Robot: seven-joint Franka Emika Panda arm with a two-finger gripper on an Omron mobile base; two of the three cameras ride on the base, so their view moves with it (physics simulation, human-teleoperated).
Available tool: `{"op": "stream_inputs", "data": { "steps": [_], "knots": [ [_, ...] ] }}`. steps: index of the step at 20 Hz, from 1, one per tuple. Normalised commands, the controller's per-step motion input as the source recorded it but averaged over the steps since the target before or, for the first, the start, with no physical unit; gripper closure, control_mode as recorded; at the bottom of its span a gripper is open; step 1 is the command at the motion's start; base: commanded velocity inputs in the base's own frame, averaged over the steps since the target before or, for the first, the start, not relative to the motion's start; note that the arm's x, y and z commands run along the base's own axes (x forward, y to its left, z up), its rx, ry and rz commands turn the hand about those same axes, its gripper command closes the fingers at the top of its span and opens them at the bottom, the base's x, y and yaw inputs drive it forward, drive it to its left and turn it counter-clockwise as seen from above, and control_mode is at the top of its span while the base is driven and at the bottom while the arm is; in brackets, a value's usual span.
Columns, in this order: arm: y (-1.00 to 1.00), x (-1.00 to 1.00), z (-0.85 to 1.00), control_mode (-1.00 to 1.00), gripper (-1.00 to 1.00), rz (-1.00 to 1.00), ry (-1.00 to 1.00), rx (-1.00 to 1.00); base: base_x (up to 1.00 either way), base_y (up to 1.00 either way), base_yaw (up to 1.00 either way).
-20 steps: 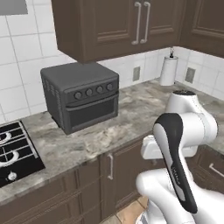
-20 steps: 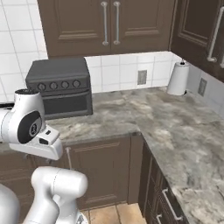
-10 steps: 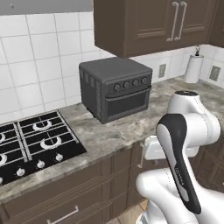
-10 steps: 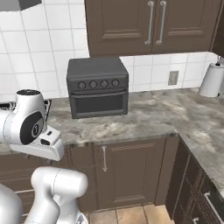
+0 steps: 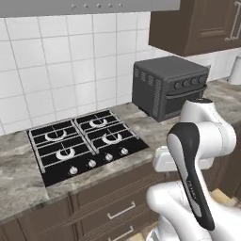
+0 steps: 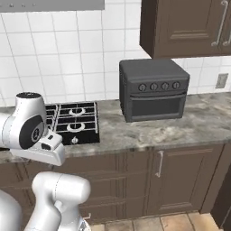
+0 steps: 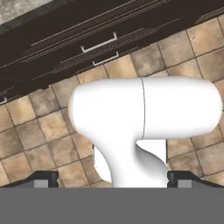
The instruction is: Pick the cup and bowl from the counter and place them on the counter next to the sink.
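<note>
Mottled grey-beige stone counter (image 5: 19, 179) carries black gas stovetop (image 5: 82, 143), boxy dark grey toaster oven (image 6: 153, 88). Claw (image 7: 112, 177) points at brown tiled floor (image 7: 39, 131); fingertips far apart, released, holding nothing.

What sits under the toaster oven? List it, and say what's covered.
The toaster oven stands on the grey stone counter, with dark cabinet doors below the counter edge. The counter patch beneath the oven's base is covered, as are the cabinets' contents.

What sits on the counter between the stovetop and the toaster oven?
Nothing: a bare strip of counter separates the stovetop from the toaster oven, seen in the right base view.
</note>
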Motion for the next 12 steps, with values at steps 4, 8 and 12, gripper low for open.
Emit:
{"op": "stream_inputs", "data": {
  "steps": [4,8,12],
  "knots": [
    [0.00,0.00,0.00,1.00,-1.00,0.00,0.00,0.00,0.10,0.95,0.19],
    [0.00,0.00,0.00,1.00,-1.00,0.00,0.00,0.00,0.27,0.81,0.19],
    [0.00,0.00,0.00,1.00,-1.00,0.00,0.00,0.00,0.37,0.75,0.16]
  ]
}}
